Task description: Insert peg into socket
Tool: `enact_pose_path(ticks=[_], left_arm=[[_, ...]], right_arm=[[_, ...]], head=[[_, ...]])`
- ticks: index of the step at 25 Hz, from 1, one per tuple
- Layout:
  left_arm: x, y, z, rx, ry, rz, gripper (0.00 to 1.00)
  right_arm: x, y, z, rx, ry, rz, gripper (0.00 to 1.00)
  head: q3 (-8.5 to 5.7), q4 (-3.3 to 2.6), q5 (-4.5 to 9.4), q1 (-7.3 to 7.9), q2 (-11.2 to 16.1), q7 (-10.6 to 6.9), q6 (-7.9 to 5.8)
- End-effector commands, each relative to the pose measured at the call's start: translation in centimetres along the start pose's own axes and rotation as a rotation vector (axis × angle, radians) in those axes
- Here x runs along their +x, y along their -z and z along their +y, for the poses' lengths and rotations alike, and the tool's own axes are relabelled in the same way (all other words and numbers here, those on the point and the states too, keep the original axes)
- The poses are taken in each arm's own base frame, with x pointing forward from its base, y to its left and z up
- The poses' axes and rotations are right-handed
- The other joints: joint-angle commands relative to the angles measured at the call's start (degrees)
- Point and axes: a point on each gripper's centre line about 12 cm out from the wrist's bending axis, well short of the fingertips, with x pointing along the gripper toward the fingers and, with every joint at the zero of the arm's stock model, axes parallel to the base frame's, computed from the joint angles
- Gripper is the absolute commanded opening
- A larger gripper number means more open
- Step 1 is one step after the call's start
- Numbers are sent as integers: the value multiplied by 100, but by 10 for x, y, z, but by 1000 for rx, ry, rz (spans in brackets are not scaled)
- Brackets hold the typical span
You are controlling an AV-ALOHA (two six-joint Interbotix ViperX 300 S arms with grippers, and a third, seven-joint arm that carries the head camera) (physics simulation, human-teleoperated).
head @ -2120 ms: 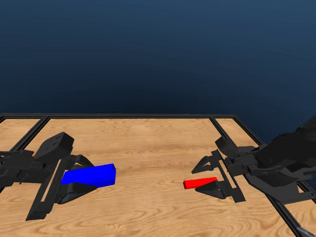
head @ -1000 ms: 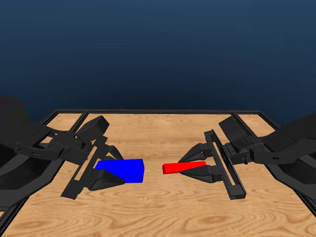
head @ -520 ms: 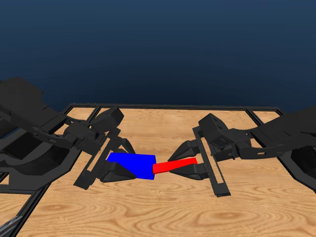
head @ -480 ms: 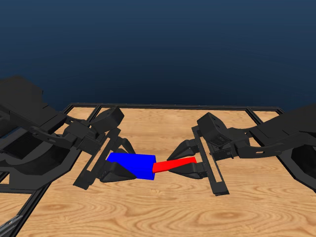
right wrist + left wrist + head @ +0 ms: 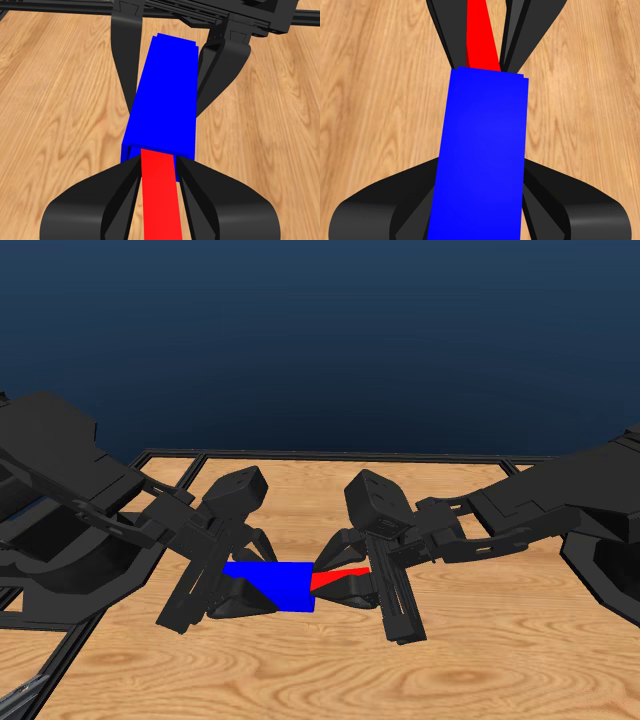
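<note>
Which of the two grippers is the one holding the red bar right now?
The right gripper: its jaws clamp the slim red peg, whose tip is in the blue socket's open end. The left gripper holds that thicker blue block instead.

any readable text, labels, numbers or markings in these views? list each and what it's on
None: no view shows any word, number, brand or sign.
Slim bright-red rectangular peg: plain, no markings.
Bright-blue boxy socket block: plain, no markings.
Black left gripper and black right gripper: no labels visible.
Wooden table: wood grain only.
</note>
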Motion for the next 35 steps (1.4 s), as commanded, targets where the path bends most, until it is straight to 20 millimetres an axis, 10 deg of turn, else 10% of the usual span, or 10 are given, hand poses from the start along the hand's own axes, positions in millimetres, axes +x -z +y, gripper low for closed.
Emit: enact_pose_path(ticks=[1,2,21,22,23,35], left_arm=[[0,-12,-2,5,6,-38,0],[-4,-23,-6,6,18,-68,0],[-6,-20,-2,-18,5,-55,0],[-5,-20,-3,-13,-2,-35,0],[-6,-22,-5,4,9,-57,0],[-7,-18,-5,-25,-2,-26,0]], right_arm=[[4,-26,12,27,-28,-20,32],[4,-21,10,37,-26,11,100],[-50,53,7,272,8,217,100],[-49,58,6,286,12,221,93],[-47,60,4,282,15,219,0],[-12,10,1,208,-5,66,0]], head=[[-59,-4,-115,-16,-90,-7,-16],[-59,-6,-129,-12,-93,-9,-24],[-102,-17,-292,-50,-135,26,-29],[-99,-18,-301,-56,-140,26,-25],[-98,-19,-308,-62,-144,23,-22],[-106,-17,-325,-69,-147,5,-4]])
